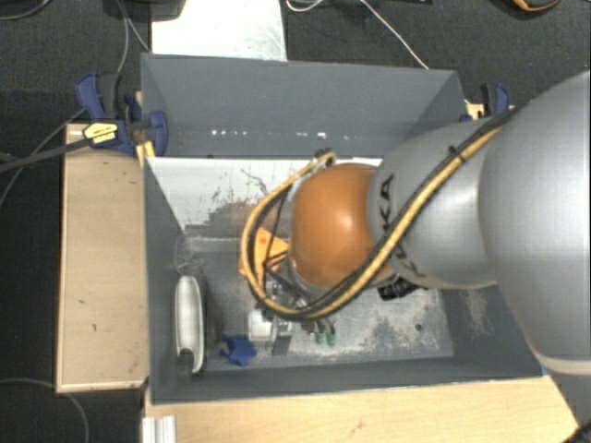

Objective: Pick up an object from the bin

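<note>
Grey metal bin, front-left floor: pincer over small white lump, small blue scrap just beside. Open or closed: cannot tell. Advice: centre on lump, descend straight, clear of scrap.

The arm reaches down into the grey bin, its orange cover hanging over the middle. Beneath it the claw sits low near the front wall, just beside a small white piece and a blue scrap. A long silvery thing lies along the left wall.
</note>
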Motion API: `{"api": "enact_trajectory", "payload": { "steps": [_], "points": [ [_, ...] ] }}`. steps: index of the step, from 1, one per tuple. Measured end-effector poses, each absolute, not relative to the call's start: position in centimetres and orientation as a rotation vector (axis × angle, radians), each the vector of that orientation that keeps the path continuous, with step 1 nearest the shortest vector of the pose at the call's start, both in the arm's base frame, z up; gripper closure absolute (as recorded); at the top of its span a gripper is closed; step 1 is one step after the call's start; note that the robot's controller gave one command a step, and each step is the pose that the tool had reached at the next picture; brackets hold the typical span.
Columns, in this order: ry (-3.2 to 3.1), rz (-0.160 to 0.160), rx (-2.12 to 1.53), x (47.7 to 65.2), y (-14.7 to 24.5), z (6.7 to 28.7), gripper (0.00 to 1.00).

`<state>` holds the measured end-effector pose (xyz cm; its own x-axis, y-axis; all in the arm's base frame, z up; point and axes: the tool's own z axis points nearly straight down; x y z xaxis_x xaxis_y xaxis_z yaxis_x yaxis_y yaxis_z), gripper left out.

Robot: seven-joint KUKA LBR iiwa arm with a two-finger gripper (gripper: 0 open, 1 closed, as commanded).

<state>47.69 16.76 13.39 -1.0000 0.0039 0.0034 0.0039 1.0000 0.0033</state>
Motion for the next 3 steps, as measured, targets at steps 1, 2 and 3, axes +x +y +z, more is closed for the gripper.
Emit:
{"api": "enact_trajectory", "payload": {
  "steps": [1, 2, 3],
  "points": [
    [-3.141, -0.007, -0.006, 47.7, 16.8, 14.5, 1.00],
    [-3.135, -0.003, -0.005, 47.6, 16.7, 15.5, 1.00],
    [-3.135, -0.003, -0.004, 47.6, 16.7, 17.2, 1.00]
  ]
}}
